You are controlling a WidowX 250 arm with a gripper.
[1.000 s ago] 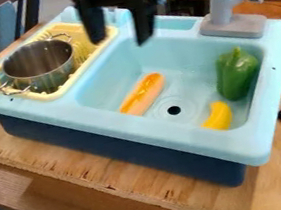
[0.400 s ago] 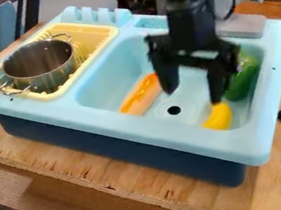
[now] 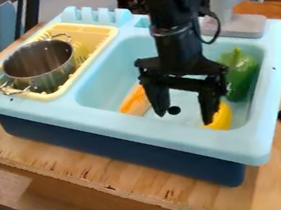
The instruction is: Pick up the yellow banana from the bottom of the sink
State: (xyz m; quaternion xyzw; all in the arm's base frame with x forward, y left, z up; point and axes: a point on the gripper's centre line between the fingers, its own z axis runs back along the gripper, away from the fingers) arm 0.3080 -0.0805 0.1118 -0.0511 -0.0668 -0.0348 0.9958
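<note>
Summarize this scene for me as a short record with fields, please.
gripper: black two-finger gripper, open, over the basin
nearest: curved yellow toy, partly behind one finger; contact unclear
also in basin: green toy bell pepper, toy hot dog
fixture: light-blue toy sink, gray faucet
dish rack: yellow, holding a two-handled metal pot

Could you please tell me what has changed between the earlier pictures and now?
The gripper has come down from the top of the view into the area over the sink basin, first rightward, then slightly left and lower. Its fingers are open, with nothing taken hold of or let go. The hot dog, yellow piece, green pepper and metal pot stayed put.
</note>
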